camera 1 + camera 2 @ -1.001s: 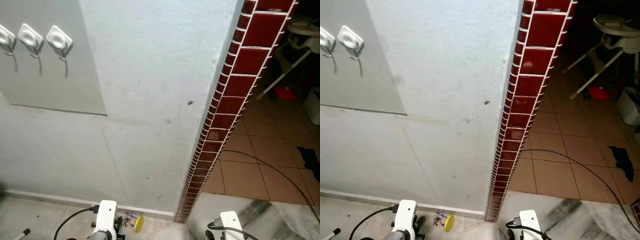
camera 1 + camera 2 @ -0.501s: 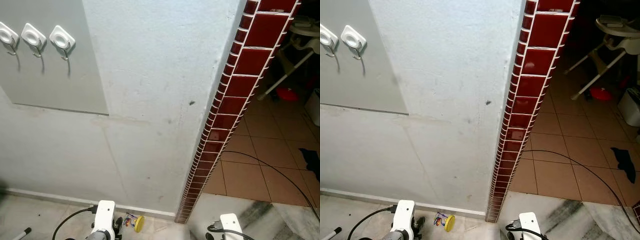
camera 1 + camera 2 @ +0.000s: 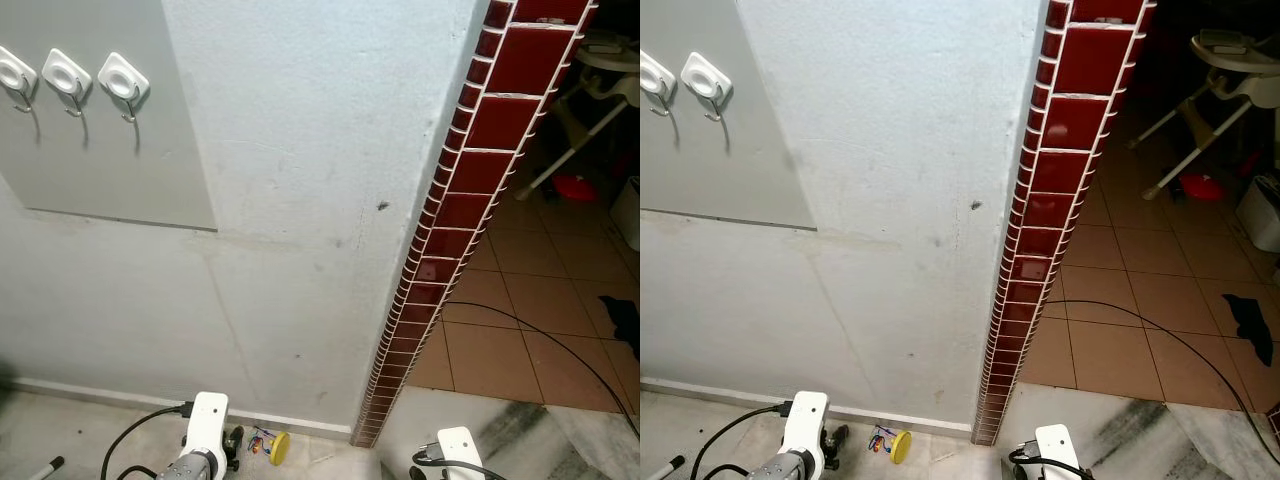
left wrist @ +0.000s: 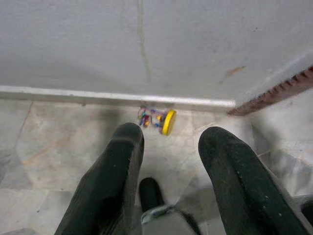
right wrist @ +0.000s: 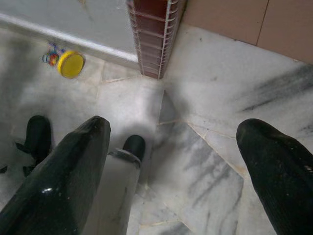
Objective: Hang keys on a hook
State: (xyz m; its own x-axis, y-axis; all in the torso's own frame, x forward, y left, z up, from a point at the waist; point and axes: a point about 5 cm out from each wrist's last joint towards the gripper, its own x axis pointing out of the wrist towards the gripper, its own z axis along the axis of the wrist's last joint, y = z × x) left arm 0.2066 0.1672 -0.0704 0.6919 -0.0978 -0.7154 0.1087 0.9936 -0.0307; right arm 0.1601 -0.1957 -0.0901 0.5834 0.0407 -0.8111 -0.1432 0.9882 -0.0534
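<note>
On floor by wall, keys [image 3: 268,444] (unheld)

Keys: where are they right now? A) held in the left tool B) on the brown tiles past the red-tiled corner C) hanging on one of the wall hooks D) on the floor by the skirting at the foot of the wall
D: the keys, with their yellow tag, lie on the floor against the wall's base, ahead of the open left tool; the hooks above are bare.
</note>
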